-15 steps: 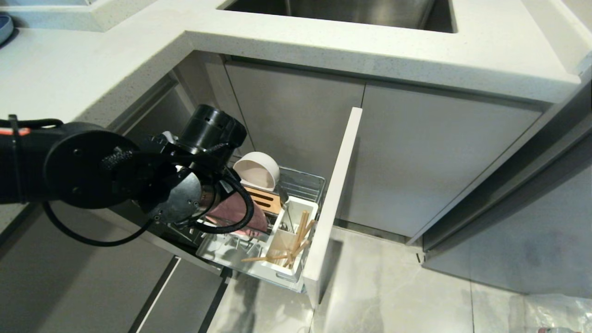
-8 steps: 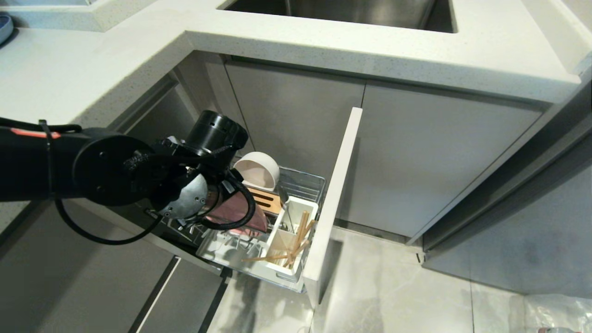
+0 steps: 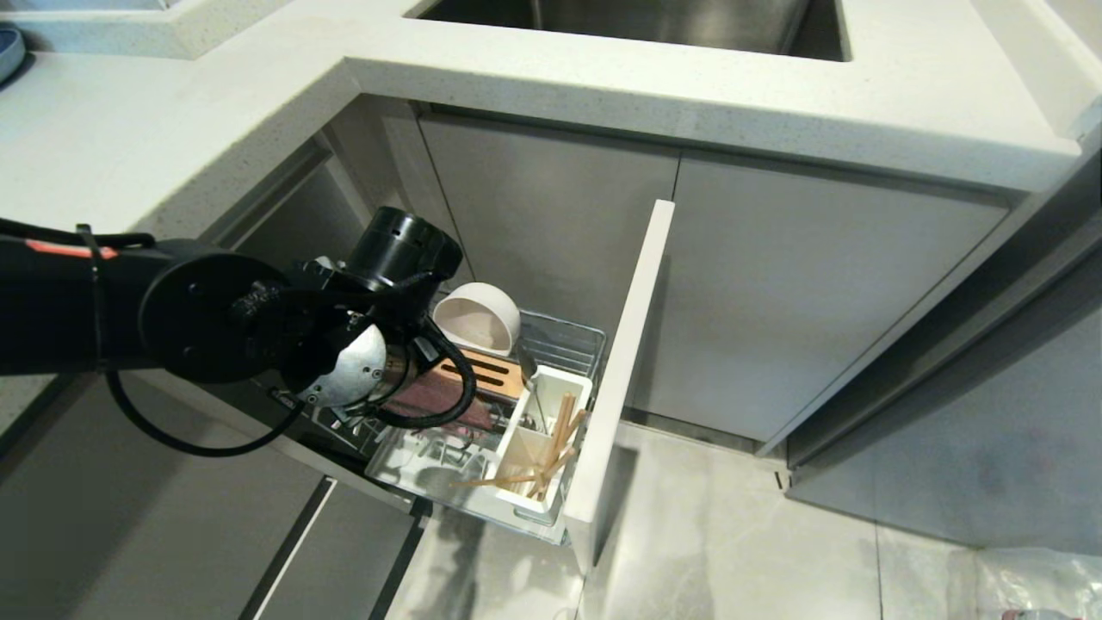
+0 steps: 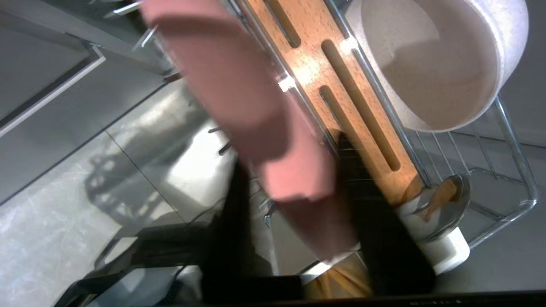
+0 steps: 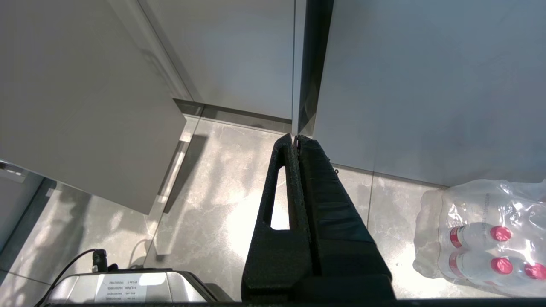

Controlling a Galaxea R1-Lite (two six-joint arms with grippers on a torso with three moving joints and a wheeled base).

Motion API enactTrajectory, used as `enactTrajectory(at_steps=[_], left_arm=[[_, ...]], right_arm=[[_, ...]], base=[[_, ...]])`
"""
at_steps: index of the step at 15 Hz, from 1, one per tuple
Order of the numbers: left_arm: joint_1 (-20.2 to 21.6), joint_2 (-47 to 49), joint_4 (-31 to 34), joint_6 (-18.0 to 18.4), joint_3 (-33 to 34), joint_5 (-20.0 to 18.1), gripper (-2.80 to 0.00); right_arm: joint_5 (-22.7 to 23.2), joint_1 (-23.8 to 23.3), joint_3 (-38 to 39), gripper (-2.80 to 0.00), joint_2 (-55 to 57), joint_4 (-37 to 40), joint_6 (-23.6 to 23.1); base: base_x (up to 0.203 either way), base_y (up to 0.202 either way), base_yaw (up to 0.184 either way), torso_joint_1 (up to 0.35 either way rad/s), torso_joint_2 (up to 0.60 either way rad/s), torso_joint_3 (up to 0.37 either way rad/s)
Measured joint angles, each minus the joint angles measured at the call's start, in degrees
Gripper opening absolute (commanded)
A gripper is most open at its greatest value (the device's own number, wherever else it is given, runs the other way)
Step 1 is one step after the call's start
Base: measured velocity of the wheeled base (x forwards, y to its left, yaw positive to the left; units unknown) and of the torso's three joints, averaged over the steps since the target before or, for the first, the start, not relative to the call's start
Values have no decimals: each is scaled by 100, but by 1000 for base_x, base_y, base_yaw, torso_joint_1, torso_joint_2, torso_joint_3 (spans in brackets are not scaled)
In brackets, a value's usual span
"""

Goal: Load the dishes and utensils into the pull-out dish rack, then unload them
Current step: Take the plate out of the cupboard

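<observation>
The pull-out dish rack [image 3: 570, 337] stands drawn out beneath the counter. An off-white bowl [image 3: 478, 319] [image 4: 431, 64] rests on edge at its back, behind the bamboo strip [image 3: 484, 374] [image 4: 354, 115]. Chopsticks [image 3: 560, 435] stand in the white utensil cup [image 3: 541, 448], and the dark spoon [image 4: 443, 204] stands in that cup. My left gripper [image 4: 292, 153] reaches down into the rack and is shut on a pink bowl [image 3: 435, 400] [image 4: 239, 85], with one finger on each side of it. My right gripper [image 5: 295, 138] hangs shut over the floor, holding nothing.
The rack's pale cabinet front [image 3: 628, 362] stands open to the right of the rack. Above is the stone counter [image 3: 603, 77] with the sink [image 3: 637, 21]. A blue plate [image 3: 7, 47] sits on the counter's far left. A wrapped pack of bottles [image 5: 482, 238] lies on the floor.
My left arm has dropped a little into the rack and its fingers have closed on the pink bowl. The bowl has shifted, so more of the bamboo strip shows.
</observation>
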Motion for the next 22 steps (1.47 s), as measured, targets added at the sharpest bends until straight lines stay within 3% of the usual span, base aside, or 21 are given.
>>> enactTrajectory(at_steps=[10, 15, 18, 22], left_arm=[[-40, -219, 90, 28, -77, 1, -280], [-285, -568, 110, 27, -205, -10, -280], [-559, -802, 191, 9, -259, -8, -280], [-1342, -1244, 686, 10, -431, 7, -280]], right_arm=[[0, 0, 0, -280, 0, 0, -2], [0, 0, 0, -280, 0, 0, 0], [0, 0, 0, -280, 0, 0, 0], [0, 2, 0, -280, 0, 0, -1]], base=[[0, 0, 0, 0, 0, 0], [0, 0, 0, 0, 0, 0], [0, 0, 0, 0, 0, 0], [0, 0, 0, 0, 0, 0]])
